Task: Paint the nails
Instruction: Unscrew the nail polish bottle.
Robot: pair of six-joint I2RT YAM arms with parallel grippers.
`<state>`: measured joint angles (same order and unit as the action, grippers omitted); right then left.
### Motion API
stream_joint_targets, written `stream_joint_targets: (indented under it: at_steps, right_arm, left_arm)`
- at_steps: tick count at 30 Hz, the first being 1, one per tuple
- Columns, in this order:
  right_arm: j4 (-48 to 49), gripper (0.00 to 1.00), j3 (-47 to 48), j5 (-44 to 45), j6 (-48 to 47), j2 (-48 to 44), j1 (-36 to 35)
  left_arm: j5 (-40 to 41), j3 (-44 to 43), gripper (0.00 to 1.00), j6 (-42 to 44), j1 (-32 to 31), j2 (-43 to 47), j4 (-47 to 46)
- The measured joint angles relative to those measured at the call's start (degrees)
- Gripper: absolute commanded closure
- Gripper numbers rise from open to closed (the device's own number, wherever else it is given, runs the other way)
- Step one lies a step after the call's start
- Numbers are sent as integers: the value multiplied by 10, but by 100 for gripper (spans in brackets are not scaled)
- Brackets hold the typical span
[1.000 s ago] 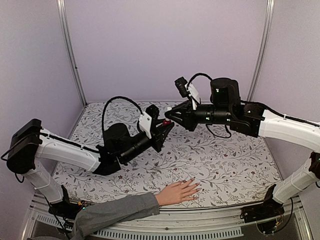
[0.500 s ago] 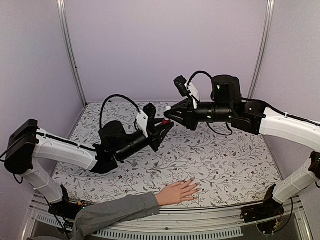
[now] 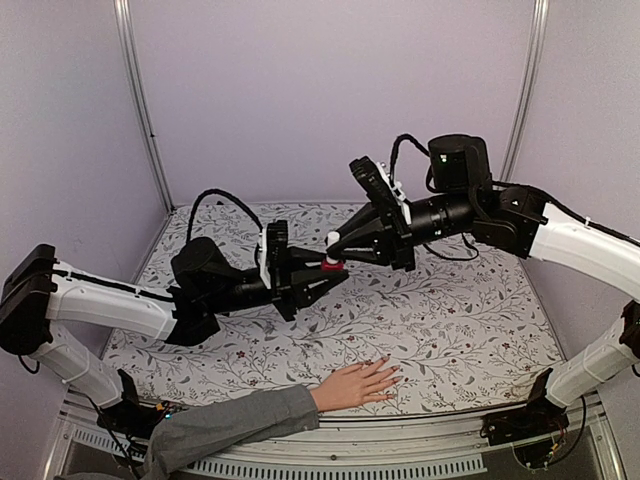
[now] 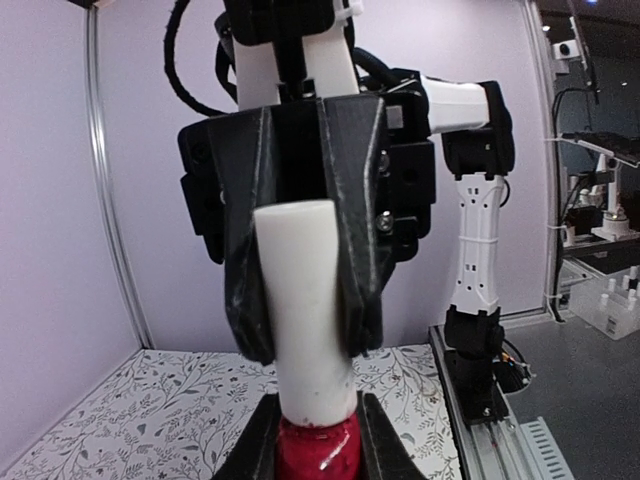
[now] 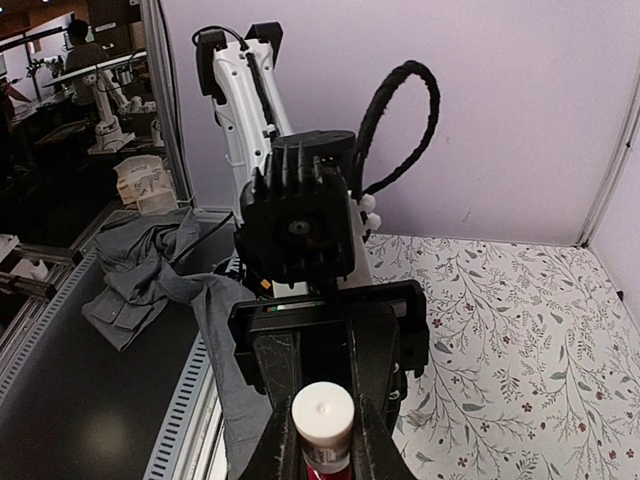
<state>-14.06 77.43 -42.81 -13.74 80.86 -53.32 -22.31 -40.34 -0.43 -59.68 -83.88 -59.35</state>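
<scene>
A small red bottle (image 3: 334, 265) with a white cap (image 3: 332, 240) is held in the air over the middle of the table. My left gripper (image 3: 328, 270) is shut on the red body (image 4: 318, 450) from the left. My right gripper (image 3: 338, 243) is shut on the cap (image 5: 322, 412) from the right; its black fingers (image 4: 360, 250) clasp the cap (image 4: 305, 300). The pale hand (image 3: 352, 386) with a grey sleeve (image 3: 230, 420) lies flat at the near edge. Its nails (image 3: 397, 373) are too small to judge for colour.
The table has a floral-patterned cloth (image 3: 460, 320). Lilac walls close in the back and sides, with metal posts (image 3: 140, 100) at the corners. Grey cloth (image 5: 150, 270) lies beyond the table's near rail in the right wrist view.
Both grippers and the bottle have risen a little. The left arm has drawn back to the left and levelled out. The right wrist has risen and tilted down onto the cap.
</scene>
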Motion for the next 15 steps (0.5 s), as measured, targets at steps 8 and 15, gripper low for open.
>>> stream_joint_targets:
  at_steps: [8, 15]
  right_arm:
    - [-6, 51, 1, 3, 3, 12, -25]
    - [12, 38, -8, 89, 39, 17, -34]
  left_arm:
    - [-13, 0, 100, 11, -10, 0, 6]
    - [78, 9, 100, 24, -14, 0, 4]
